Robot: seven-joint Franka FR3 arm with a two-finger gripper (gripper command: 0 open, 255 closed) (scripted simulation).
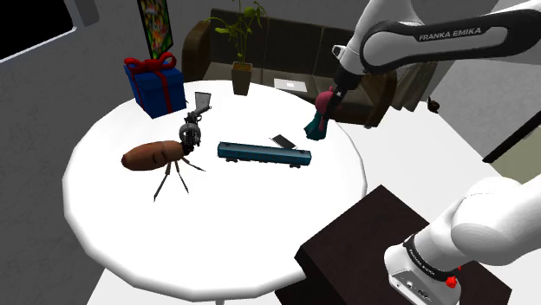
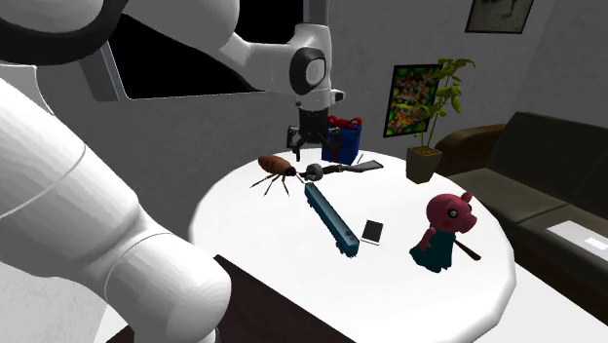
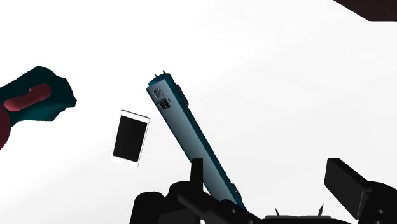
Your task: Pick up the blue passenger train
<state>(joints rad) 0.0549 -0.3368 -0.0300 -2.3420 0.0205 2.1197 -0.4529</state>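
Observation:
The blue passenger train (image 1: 264, 154) (image 2: 331, 219) lies flat near the middle of the round white table (image 1: 217, 234). My gripper (image 2: 307, 139) (image 1: 332, 94) hangs high above the table, open and holding nothing. In the wrist view the train (image 3: 191, 140) runs slantwise away from the gripper (image 3: 273, 181). Its near end passes just beside one finger (image 3: 197, 173), and the other finger (image 3: 347, 181) stands well apart from it. A small phone (image 3: 130, 138) (image 2: 372, 231) lies flat on the table close beside the train.
A pink pig figure in a teal dress (image 2: 443, 229) (image 1: 317, 117) stands near the table's edge. A brown ant (image 1: 152, 156), a grey revolver (image 1: 198, 108) and a blue gift box with a red ribbon (image 1: 156, 82) sit beyond the train. The dark stand (image 1: 373, 251) is close by.

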